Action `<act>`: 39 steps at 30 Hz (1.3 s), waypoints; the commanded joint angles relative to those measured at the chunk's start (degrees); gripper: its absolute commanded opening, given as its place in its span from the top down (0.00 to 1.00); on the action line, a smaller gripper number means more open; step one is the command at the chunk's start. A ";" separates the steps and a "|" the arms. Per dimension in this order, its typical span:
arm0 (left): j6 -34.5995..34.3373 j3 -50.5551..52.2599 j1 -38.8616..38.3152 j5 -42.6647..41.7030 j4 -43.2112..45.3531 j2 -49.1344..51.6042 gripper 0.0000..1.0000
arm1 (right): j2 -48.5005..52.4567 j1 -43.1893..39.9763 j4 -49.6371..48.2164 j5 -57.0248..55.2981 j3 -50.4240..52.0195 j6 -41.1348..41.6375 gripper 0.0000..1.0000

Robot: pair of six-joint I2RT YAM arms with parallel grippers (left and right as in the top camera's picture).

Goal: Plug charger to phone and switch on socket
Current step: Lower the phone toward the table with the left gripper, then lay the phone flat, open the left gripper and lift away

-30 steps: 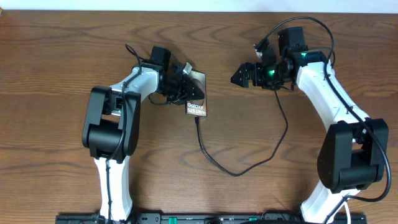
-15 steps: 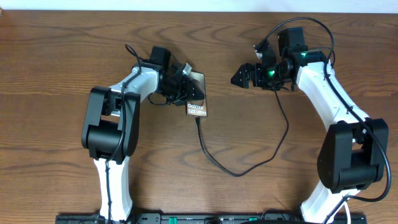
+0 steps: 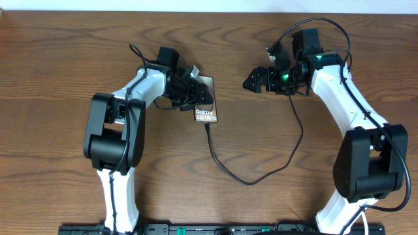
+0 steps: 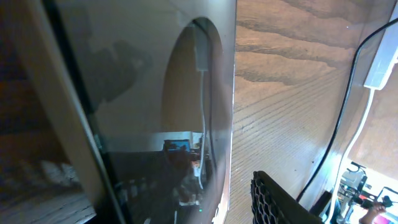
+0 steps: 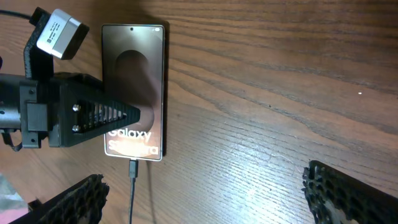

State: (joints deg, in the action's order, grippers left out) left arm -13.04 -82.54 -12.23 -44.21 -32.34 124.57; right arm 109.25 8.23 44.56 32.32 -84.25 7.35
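Left gripper [image 3: 194, 93] lay across phone [image 5: 134, 68], partly open; right gripper [image 5: 206, 190] gaped wide, right of phone. Risk: left lifting off could drag phone, unseating charger [image 5: 132, 168].

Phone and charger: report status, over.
Left gripper on phone face, grip unclear. Right gripper open, empty. Charger looks plugged into phone's bottom edge. Socket not seen.

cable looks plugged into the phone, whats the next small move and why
Probably lift the left tool clear of the dark bronze glossy phone: the thin black charger cable appears seated in the phone's bottom edge, so steadying it looks finished. The right tool is open and empty, free to go for the socket switch, which these views don't show.
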 commanded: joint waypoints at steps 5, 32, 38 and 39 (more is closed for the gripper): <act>0.96 0.96 0.20 11.04 -1.14 1.68 0.53 | -1.03 0.50 0.26 -0.09 -0.39 -0.79 0.01; 0.33 0.94 0.20 20.98 -4.52 1.68 0.48 | -1.03 0.50 0.72 -0.28 -0.39 -0.79 0.01; 0.33 0.94 0.24 20.96 -4.55 1.66 0.43 | -1.03 0.50 0.96 -0.28 -0.39 -0.79 0.01; 0.33 0.94 0.28 20.96 -4.55 1.66 0.42 | -1.03 0.50 0.96 -0.28 -0.39 -0.79 0.01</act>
State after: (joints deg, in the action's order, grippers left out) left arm -13.26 -83.77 -12.49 -31.73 -35.99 122.34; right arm 109.25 8.23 45.41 32.10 -84.25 7.31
